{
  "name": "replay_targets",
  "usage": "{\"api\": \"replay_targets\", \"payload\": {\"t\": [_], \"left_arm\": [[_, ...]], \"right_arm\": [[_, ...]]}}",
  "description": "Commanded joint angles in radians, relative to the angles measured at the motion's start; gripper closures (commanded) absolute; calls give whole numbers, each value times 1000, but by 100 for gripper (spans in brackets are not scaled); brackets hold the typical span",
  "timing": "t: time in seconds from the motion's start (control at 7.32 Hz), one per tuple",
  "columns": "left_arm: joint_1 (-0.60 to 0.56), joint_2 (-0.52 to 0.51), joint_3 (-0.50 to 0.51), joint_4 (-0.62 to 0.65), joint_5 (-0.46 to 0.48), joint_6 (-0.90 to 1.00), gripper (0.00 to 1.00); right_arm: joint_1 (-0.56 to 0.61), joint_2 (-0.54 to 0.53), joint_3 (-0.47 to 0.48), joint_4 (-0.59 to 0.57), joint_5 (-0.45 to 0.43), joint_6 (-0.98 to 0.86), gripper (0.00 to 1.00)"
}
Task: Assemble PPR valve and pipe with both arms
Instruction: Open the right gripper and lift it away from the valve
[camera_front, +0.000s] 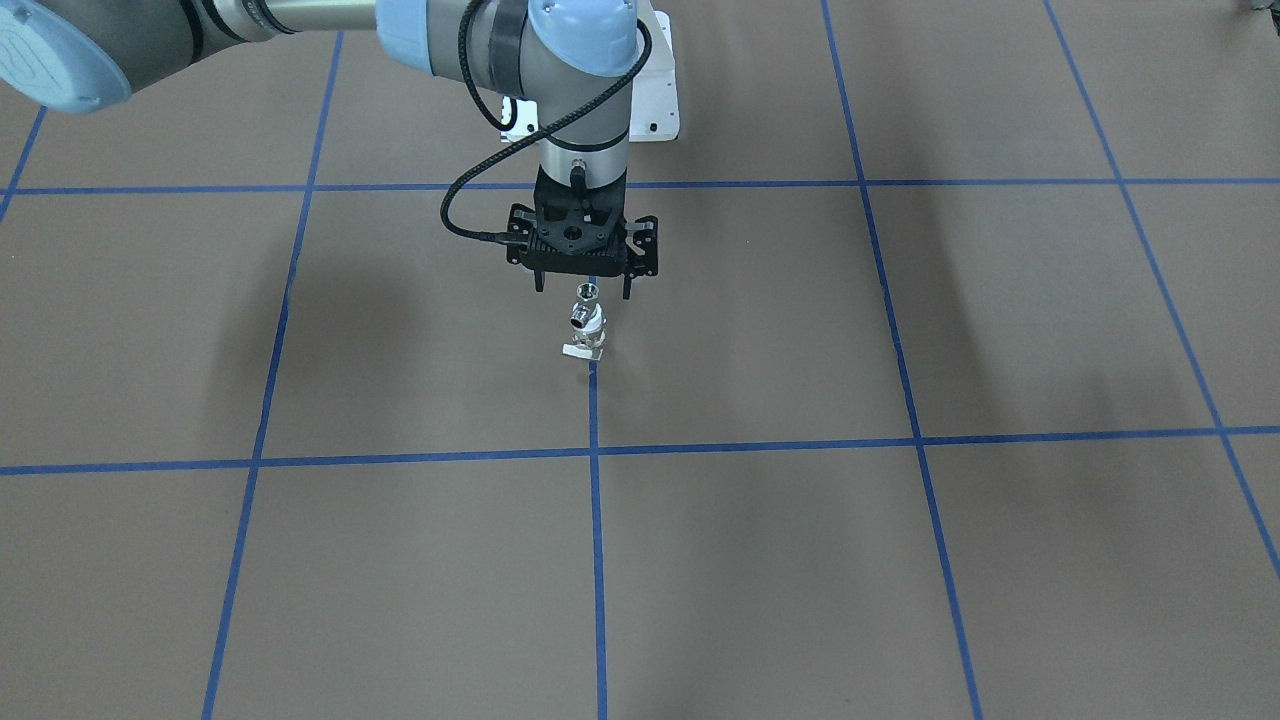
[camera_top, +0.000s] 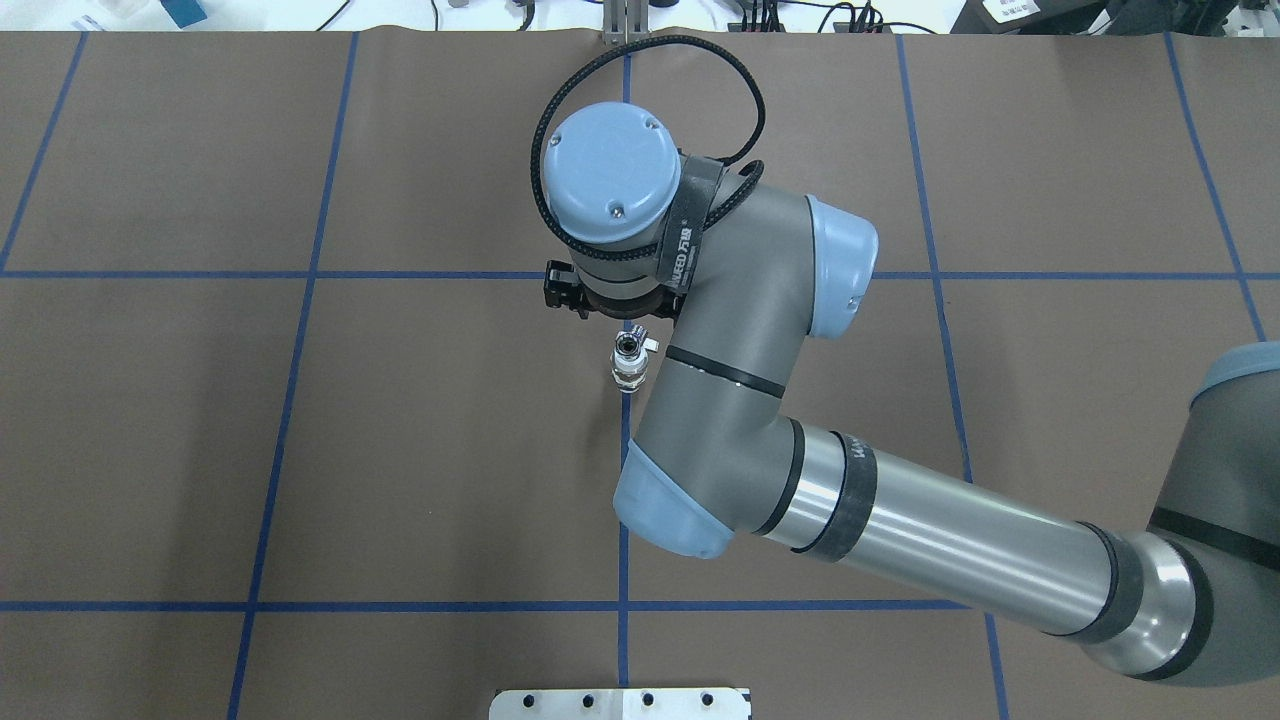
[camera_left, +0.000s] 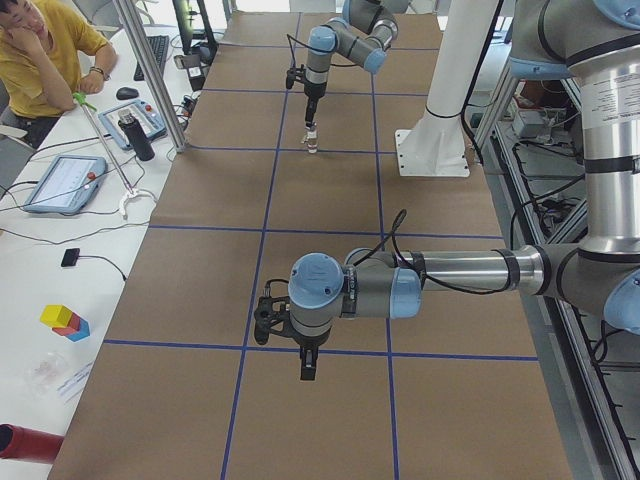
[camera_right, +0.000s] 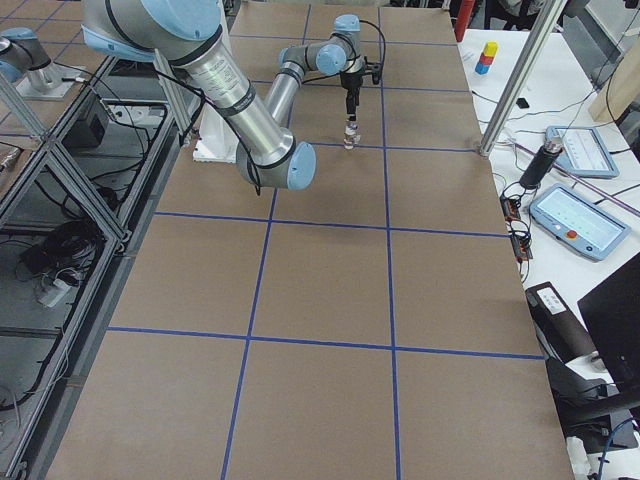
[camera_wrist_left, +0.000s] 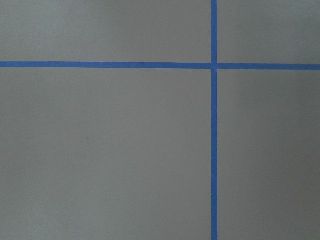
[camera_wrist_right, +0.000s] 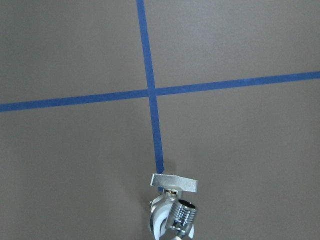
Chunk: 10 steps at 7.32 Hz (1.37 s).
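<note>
The PPR valve (camera_front: 596, 326), white with a flat tab handle (camera_front: 583, 352), stands on the blue centre line. The silver pipe (camera_front: 587, 292) sits on top of it, round opening up; the two look joined. My right gripper (camera_front: 583, 289) hangs straight above them, jaws spread wide and empty. The right wrist view shows the valve (camera_wrist_right: 172, 215) at its bottom edge with no fingers in it. The valve also shows in the overhead view (camera_top: 628, 375) beside the right wrist. My left gripper (camera_left: 308, 368) points down over bare table far from the parts; I cannot tell whether it is open.
The white pedestal base (camera_front: 655, 100) stands just behind the right wrist. The right forearm (camera_top: 930, 535) stretches across the table's right half. A side bench with tablets (camera_left: 65, 180), an aluminium post (camera_left: 150, 70) and a seated person (camera_left: 40, 50) borders the table.
</note>
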Motion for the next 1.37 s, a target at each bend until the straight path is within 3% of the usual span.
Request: {"api": "replay_targets", "payload": {"t": [0.0, 0.27, 0.68, 0.96, 1.09, 1.23], "left_arm": [[0, 12, 4, 0, 1, -5, 0], [0, 11, -2, 0, 7, -8, 0], [-2, 3, -4, 9, 8, -12, 0], [17, -34, -10, 3, 39, -135, 0], [105, -64, -14, 6, 107, -134, 0], [145, -93, -14, 15, 106, -135, 0]], "right_arm": [[143, -24, 35, -3, 130, -128, 1], [310, -103, 73, -4, 265, -316, 1], [525, -359, 137, -6, 342, -796, 0], [637, -561, 206, 0, 376, -1042, 0], [686, -631, 207, -1, 379, -1128, 0], [720, -706, 207, 2, 392, -1190, 0]]}}
